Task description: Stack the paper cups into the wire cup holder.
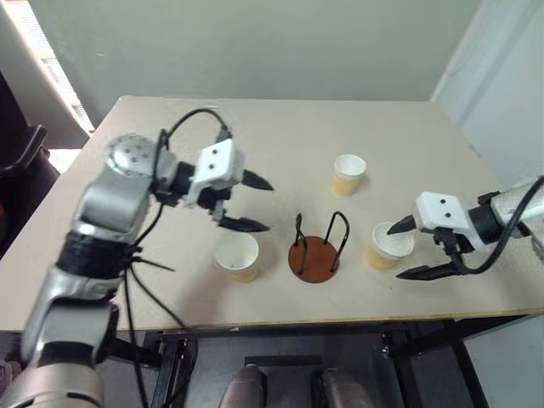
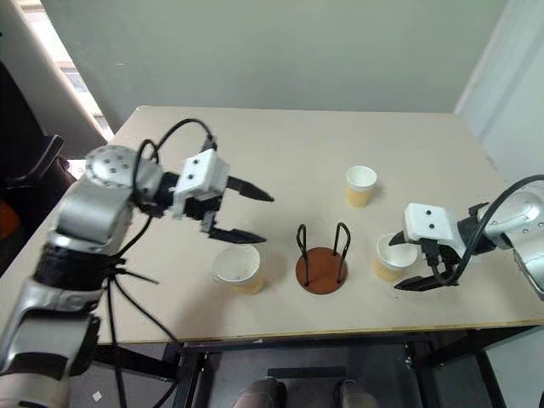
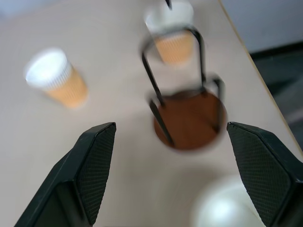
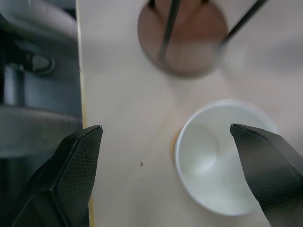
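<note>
The left gripper (image 1: 249, 202) hangs above the table (image 1: 280, 127) with its 2 black fingers spread wide and nothing between them. It points toward the middle of the table, and its fingertips sit above and just to the right of the near-left cup (image 1: 237, 257). That paper cup stands upright on the table, mouth up, apart from the fingers.

The right gripper (image 1: 407, 247) is also spread wide, holding nothing. It sits low at the right side of the table, pointing left, with 1 finger by the rim of the right cup (image 1: 389, 246) and the other lower, on the cup's near side. In the right wrist view that cup (image 4: 222, 156) stands mouth up, partly between the 2 finger pads; I cannot tell whether either pad touches it.

The wire cup holder (image 1: 315, 255) stands between these 2 cups near the table's front edge, its round reddish-brown base flat on the table and its thin black wire loops upright. No cup sits inside it. The near-left cup is just to its left and the right cup just to its right, each apart from it.

The 3rd cup (image 1: 348, 174) stands upright farther back on the table, behind the holder and slightly to the right, well apart from both grippers.
</note>
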Robot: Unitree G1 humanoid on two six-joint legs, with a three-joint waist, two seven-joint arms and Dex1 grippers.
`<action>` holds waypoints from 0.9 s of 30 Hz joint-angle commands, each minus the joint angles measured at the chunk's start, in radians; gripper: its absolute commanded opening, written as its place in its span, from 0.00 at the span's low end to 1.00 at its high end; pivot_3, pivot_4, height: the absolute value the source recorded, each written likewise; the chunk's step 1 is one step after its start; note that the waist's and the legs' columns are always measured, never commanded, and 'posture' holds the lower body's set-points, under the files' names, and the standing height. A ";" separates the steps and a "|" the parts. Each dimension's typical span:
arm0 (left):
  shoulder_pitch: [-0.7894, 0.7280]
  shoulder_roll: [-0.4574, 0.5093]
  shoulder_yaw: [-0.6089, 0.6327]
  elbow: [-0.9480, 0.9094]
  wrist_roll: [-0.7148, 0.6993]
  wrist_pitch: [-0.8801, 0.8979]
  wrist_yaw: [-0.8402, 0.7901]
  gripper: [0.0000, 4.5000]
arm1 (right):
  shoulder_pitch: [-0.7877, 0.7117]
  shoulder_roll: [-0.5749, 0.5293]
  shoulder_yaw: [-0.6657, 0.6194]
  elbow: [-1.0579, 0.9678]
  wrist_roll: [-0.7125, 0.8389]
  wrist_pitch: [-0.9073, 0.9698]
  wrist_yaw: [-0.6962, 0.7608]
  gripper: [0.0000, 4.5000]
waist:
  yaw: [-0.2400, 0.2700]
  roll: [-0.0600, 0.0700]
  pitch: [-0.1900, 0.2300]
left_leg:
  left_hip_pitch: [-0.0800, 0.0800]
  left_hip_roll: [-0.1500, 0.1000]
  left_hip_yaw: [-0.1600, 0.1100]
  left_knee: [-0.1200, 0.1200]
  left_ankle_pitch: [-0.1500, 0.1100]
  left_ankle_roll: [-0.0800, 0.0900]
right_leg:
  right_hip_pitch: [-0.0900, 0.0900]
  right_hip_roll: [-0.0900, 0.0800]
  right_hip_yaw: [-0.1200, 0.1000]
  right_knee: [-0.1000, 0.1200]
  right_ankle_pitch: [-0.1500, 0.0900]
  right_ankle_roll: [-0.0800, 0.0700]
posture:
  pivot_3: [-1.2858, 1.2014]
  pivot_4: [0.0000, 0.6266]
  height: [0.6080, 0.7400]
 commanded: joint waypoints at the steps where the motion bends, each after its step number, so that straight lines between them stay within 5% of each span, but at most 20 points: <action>1: 0.068 0.052 0.078 -0.154 -0.081 0.079 0.020 0.89 | -0.018 0.029 0.034 0.012 -0.067 -0.019 -0.027 1.00 | 0.002 0.000 0.000 | 0.000 0.000 0.000 0.000 0.000 0.000 | 0.000 0.000 0.000 0.000 0.000 0.000 | 0.52 0.24 1.00; 4: 0.115 0.058 0.132 -0.236 -0.106 0.158 0.123 0.90 | -0.022 0.058 0.073 0.048 -0.127 -0.029 -0.050 0.86 | 0.005 0.000 0.000 | 0.000 0.000 0.000 0.000 -0.001 0.001 | 0.000 -0.001 0.000 0.001 0.000 -0.002 | 0.52 0.24 1.00; 15: 0.192 0.101 0.217 -0.312 -0.175 0.238 0.246 0.90 | -0.093 0.075 0.027 0.049 -0.102 -0.038 -0.002 0.01 | -0.004 0.000 0.000 | 0.002 0.000 0.000 -0.002 0.001 -0.002 | -0.001 -0.001 0.000 0.002 -0.001 -0.014 | 0.52 0.24 1.00; 24: 0.186 0.145 0.246 -0.225 -0.165 0.176 0.261 0.90 | -0.183 0.042 -0.064 0.034 -0.034 -0.043 0.043 0.01 | -0.004 0.001 0.001 | 0.002 0.000 0.001 -0.004 0.000 -0.003 | -0.002 -0.001 0.000 0.001 -0.003 -0.016 | 0.52 0.24 1.00; 27: 0.175 0.129 0.242 -0.216 -0.177 0.167 0.266 0.90 | -0.447 0.114 -0.134 0.095 0.083 -0.005 0.052 0.01 | -0.009 0.002 0.001 | -0.001 0.000 0.001 -0.004 0.000 -0.003 | -0.007 -0.001 0.001 0.003 -0.003 -0.017 | 0.52 0.24 1.00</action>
